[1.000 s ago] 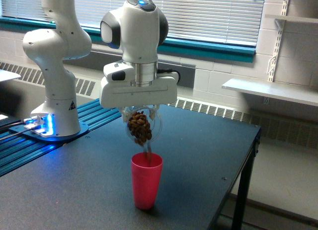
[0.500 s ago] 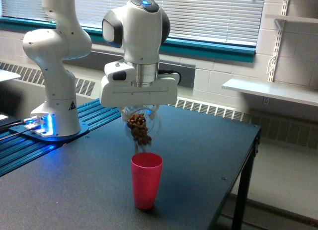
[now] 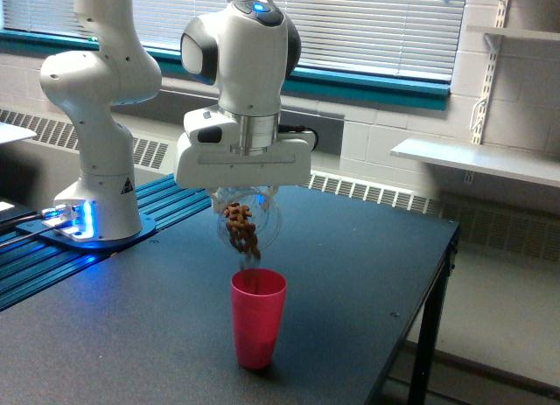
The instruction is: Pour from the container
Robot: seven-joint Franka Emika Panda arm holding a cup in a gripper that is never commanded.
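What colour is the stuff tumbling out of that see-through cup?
Brown: small brown pieces fall from the clear cup toward the red cup, seen in the exterior view.

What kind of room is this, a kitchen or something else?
Probably a lab or workshop, not a kitchen: a robot arm bolted to a dark work table, bare painted block walls, window blinds and a radiator below.

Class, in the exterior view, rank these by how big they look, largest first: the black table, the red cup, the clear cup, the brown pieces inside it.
1. black table
2. red cup and clear cup: look alike, unranked
3. brown pieces
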